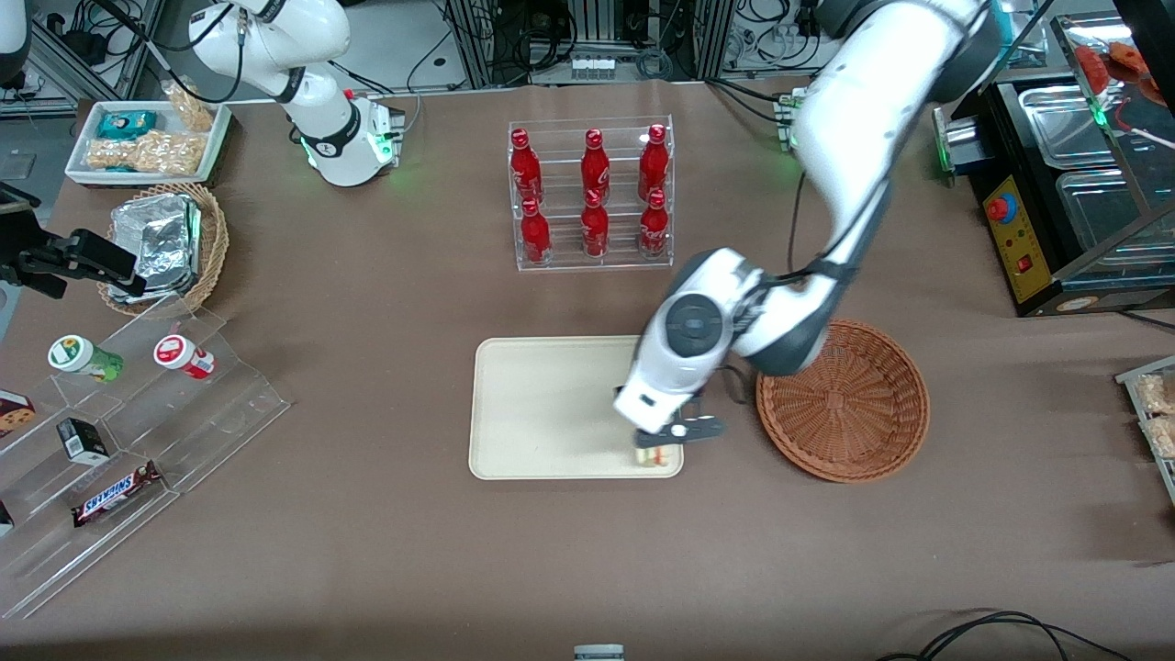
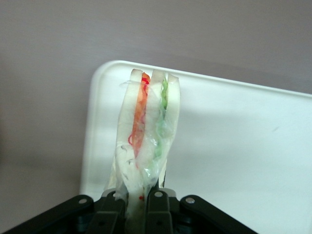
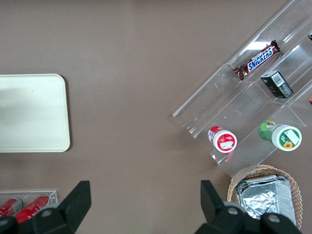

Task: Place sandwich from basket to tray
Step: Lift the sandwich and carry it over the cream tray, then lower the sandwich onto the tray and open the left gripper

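table (image 1: 367,551): brown cloth | on it: tray (image 1: 542,413), basket (image 1: 844,404) beside tray, clear bottle rack (image 1: 592,197), stepped acrylic stand (image 1: 138,459), foil-packet basket (image 1: 207,239), white snack bin (image 1: 147,138) | gripper (image 1: 657,450) above tray corner

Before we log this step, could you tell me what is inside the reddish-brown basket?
Nothing shows in the basket; the arm covers its edge nearest the tray. The claw, shut on the sandwich, is over the tray.

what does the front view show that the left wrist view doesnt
Only the front view shows the empty basket, the whole bottle rack and most of the arm. Only the left wrist view shows the sandwich's red, orange and green filling layers, clamped between the end effector's fingers. Both show the end effector holding the sandwich over a corner of the tray.
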`<state>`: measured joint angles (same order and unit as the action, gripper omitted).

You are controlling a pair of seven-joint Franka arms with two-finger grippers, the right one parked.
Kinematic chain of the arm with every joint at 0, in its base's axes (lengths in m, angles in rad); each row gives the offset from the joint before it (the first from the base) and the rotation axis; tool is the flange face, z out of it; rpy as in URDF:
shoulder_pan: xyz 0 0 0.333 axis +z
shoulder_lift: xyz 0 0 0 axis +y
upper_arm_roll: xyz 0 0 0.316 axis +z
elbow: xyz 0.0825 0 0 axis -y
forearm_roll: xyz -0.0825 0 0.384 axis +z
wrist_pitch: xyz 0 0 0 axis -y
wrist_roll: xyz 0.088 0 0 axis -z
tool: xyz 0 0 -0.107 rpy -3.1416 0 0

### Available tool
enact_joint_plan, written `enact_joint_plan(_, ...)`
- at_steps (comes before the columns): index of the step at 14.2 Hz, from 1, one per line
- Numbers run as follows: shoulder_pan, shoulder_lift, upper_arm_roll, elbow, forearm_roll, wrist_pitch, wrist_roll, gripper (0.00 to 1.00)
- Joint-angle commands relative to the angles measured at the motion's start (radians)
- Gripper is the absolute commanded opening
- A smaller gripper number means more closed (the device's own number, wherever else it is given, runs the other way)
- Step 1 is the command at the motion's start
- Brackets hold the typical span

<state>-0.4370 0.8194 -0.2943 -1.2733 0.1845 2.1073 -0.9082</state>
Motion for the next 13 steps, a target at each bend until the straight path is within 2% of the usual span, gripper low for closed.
enact_joint_plan(1, -0.069, 0.118, 0.007, 0.182, 0.033, -0.026, -0.064, 0.03)
enact_joint_plan(6, -0.123, 0.138, 0.007, 0.189, 0.033, -0.021, -0.058, 0.03)
enact_joint_plan(9, -0.137, 0.168, 0.006, 0.183, 0.035, -0.013, -0.054, 0.08)
enact_joint_plan(10, -0.137, 0.168, 0.004, 0.183, 0.030, -0.004, -0.067, 0.22)
enact_joint_plan(11, -0.137, 0.167, 0.004, 0.183, 0.029, 0.002, -0.086, 0.84)
enact_joint_plan(12, -0.137, 0.161, 0.006, 0.181, 0.032, 0.000, -0.109, 1.00)
enact_joint_plan(13, -0.132, 0.147, 0.006, 0.183, 0.030, -0.010, -0.115, 1.00)
